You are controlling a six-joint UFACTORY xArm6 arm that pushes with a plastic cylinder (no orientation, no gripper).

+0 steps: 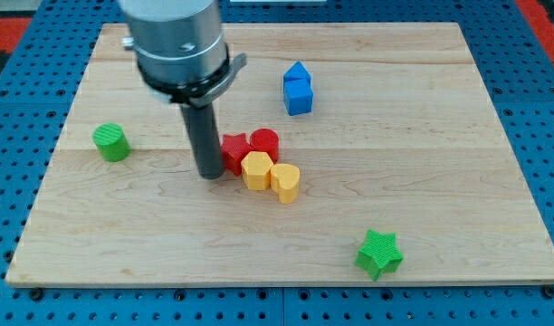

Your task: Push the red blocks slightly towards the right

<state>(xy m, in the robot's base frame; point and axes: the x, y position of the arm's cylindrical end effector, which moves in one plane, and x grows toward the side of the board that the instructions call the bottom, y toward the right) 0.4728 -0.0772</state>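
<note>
My tip (210, 175) sits on the wooden board (422, 208), touching or just beside the left side of the red star-like block (234, 151). No jaws on this rig, just the bare rod, holding nothing. Red cylinder (265, 142) touches the star's right side. Yellow hexagonal block (256, 170) and yellow heart-shaped block (286, 182) are packed against the reds on their near-right. Blue block (298, 89) stands apart, far-right of the cluster. Green cylinder (110, 142) is near the left edge, green star (378, 254) near the near edge. Right of the reds, bare board runs to the right edge.
</note>
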